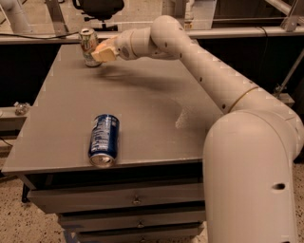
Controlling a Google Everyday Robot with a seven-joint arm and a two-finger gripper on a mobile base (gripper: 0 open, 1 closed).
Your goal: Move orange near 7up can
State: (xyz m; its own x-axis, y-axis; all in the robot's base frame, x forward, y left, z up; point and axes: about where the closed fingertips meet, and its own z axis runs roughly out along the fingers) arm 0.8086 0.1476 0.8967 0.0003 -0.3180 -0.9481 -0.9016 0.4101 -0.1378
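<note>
The 7up can (pixel 89 46) stands upright at the far left corner of the grey table (pixel 142 109); it is green and white with a silver top. My gripper (pixel 103 51) hangs just above the table, right beside the can on its right, and seems to touch or nearly touch it. The arm reaches in from the right across the far side of the table. The orange shows between the fingers of the tan gripper.
A blue can (pixel 103 140) lies on its side near the table's front edge, left of centre. Drawers (pixel 135 199) sit under the tabletop. An office chair (pixel 97 8) and rails stand behind the table.
</note>
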